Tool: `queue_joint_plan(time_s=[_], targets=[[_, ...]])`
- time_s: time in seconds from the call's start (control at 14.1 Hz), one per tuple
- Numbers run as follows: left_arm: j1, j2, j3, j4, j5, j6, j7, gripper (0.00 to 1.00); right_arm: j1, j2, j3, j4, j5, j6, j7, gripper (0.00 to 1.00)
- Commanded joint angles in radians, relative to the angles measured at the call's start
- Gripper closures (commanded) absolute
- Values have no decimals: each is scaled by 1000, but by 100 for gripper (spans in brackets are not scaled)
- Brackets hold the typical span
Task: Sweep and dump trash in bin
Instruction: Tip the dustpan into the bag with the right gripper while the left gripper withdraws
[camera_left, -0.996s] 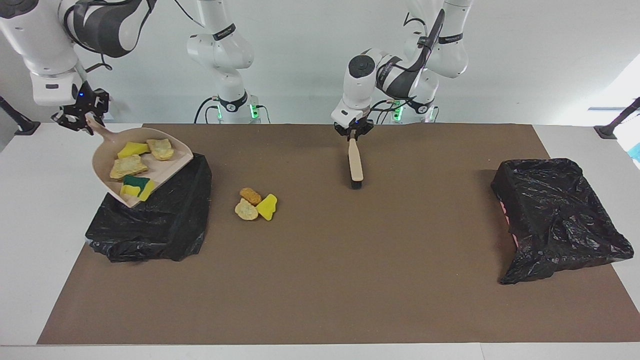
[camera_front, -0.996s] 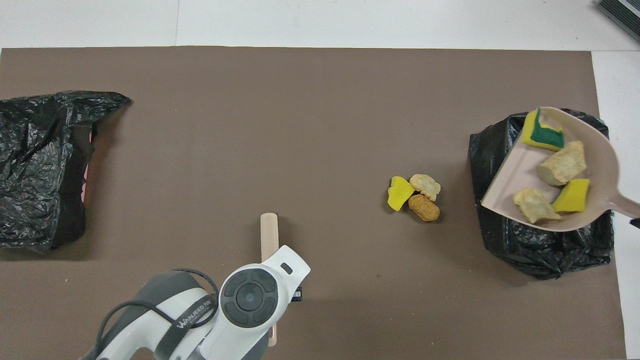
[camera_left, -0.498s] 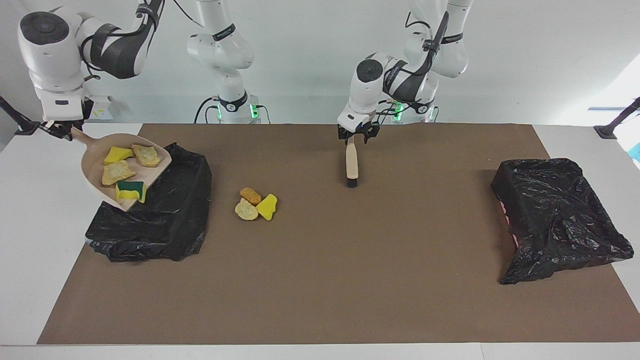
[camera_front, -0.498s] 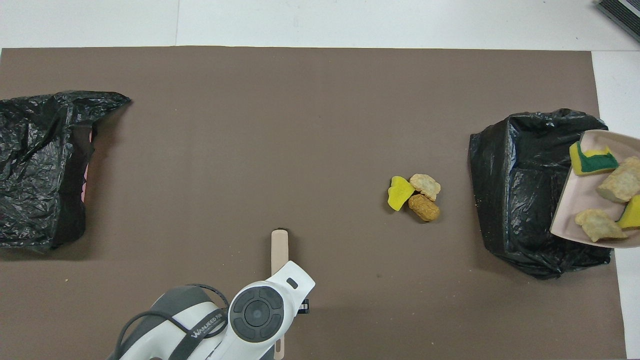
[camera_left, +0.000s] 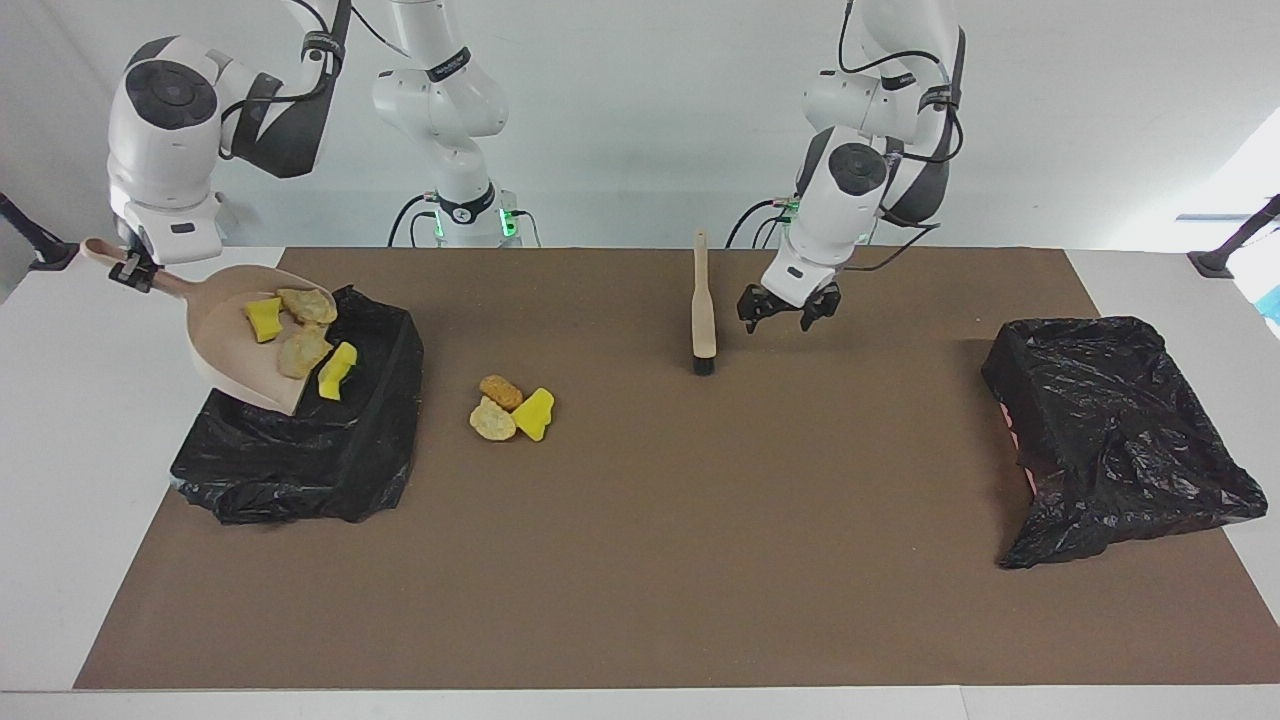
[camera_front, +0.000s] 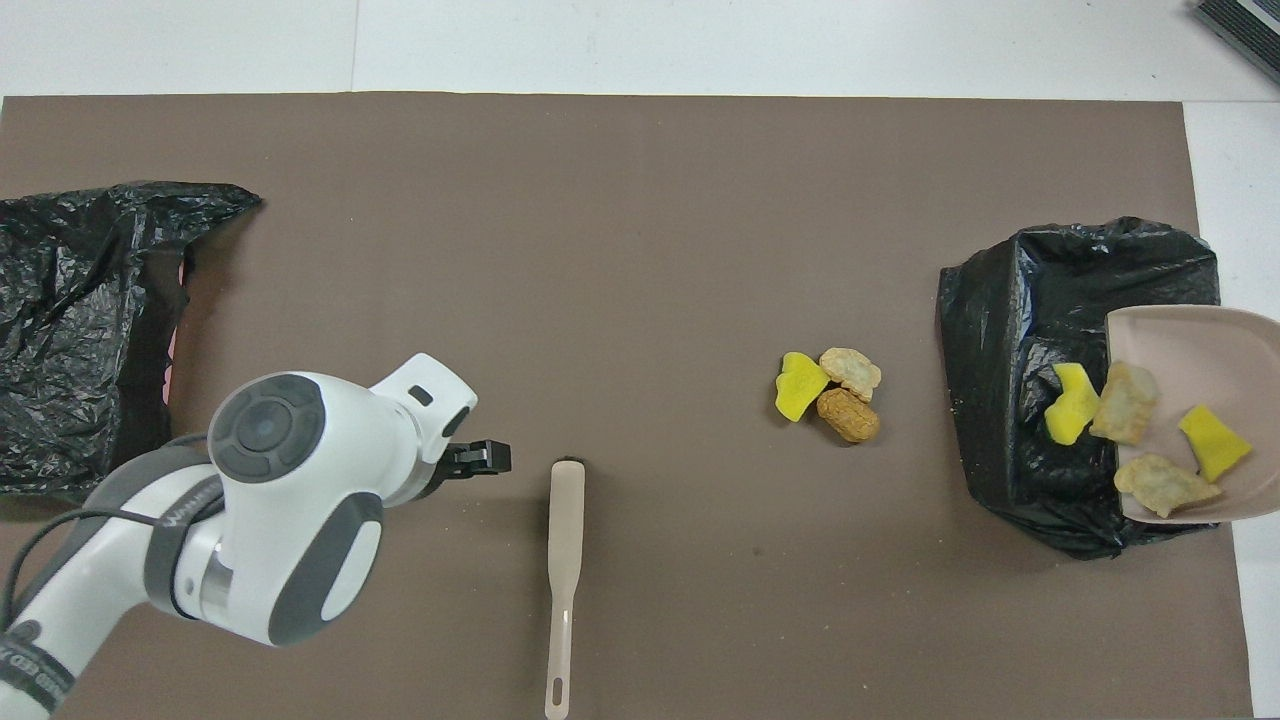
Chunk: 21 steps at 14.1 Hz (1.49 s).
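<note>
The right gripper (camera_left: 133, 270), at the upper left of the facing view, is clamped on the handle of the beige dustpan (camera_left: 235, 350), which tilts mouth-down over the black-lined bin (camera_left: 330, 450) below it. Four scraps (camera_left: 300, 335) are on the pan or sliding at its lip, one yellow piece seeming to drop toward the bag. The left gripper (camera_left: 788, 308), right of centre in the upper part of that view, hangs empty with its fingers spread, just beside the brush (camera_left: 702, 305), which appears to stand alone, bristles down on the mat.

Three more scraps (camera_left: 512, 408) lie in a touching cluster on the mat, left of centre, between the bin and the brush.

The scraps look light, some soft and springy, others crisp or hard, likely to tumble or bounce rather than slide; sweeping suits them better than pinching. The brush is stiff, best taken at its slim handle.

A brown mat (camera_left: 650, 560) covers the white bench (camera_left: 60, 480); a second black-bagged bin (camera_left: 1110, 430) sits at the right of the frame. Pale walls close the room.
</note>
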Motion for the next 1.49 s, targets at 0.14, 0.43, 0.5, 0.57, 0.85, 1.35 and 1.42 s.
queue_joint_plan(time_s=[0.14, 0.43, 0.5, 0.57, 0.85, 1.35, 1.42], targets=[[163, 117, -11, 238, 0, -153, 180, 0, 42, -11, 6, -4, -112, 24, -79, 100], [268, 119, -11, 348, 1, -254, 295, 0, 57, -3, 7, 22, -194, 12, -76, 100], [280, 119, -11, 373, 3, -285, 318, 0, 48, -3, 6, 22, -210, 18, -78, 100], [295, 119, -11, 400, 18, -314, 336, 0, 43, -3, 6, 22, -215, 24, -78, 100], [341, 117, -10, 494, 47, -415, 347, 0, 59, -7, 6, 21, -238, -2, -66, 100], [392, 106, -10, 625, 84, -552, 386, 0, 115, -15, 17, 64, -299, -100, -72, 100], [394, 103, -8, 625, 86, -553, 393, 0, 137, -15, 17, 74, -308, -135, -66, 100]])
